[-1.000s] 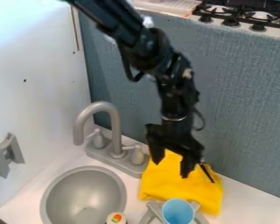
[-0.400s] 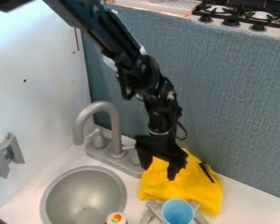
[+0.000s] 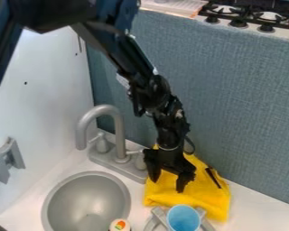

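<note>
My gripper (image 3: 167, 184) hangs down over the left part of a yellow cloth (image 3: 200, 198), its two fingers apart with the cloth below and behind them. Whether the fingertips touch the cloth, I cannot tell. A thin black object (image 3: 213, 177) lies on the cloth's right side, to the right of the gripper. In front of the cloth stands a light blue cup (image 3: 184, 218) on a grey rack (image 3: 157, 222).
Left of the gripper is a grey faucet (image 3: 120, 131) behind a round sink (image 3: 86, 203). A small white object with an orange and green top (image 3: 119, 224) is at the front edge. A blue-grey panel (image 3: 243, 113) rises behind, with a stove (image 3: 249, 16) beyond.
The gripper first moved left over the cloth, then slightly right and lower. It was open throughout. The cloth, black object and cup have not moved.
</note>
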Tool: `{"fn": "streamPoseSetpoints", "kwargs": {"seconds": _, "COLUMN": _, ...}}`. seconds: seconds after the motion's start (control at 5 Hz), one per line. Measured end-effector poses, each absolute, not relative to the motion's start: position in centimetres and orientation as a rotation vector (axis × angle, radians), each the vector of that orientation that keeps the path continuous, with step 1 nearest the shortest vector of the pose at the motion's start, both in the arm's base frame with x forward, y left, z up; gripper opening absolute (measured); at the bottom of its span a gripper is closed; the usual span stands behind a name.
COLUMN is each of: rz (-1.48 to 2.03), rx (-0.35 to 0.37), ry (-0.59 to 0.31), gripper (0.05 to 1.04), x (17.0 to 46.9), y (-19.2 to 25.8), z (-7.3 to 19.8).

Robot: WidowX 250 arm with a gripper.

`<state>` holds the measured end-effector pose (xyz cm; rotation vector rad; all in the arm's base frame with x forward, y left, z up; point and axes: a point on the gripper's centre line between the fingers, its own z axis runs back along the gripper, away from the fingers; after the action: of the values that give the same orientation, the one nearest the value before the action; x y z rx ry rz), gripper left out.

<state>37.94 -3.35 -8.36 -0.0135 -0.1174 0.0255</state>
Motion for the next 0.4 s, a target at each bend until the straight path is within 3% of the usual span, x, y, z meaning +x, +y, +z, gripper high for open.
{"fn": "streamPoseSetpoints", "kwargs": {"seconds": 0.4, "rz": 0.068, "rx": -0.030, "ry": -0.075, "gripper": 1.000, "x": 39.9, "y": -4.8, "z": -10.3}}
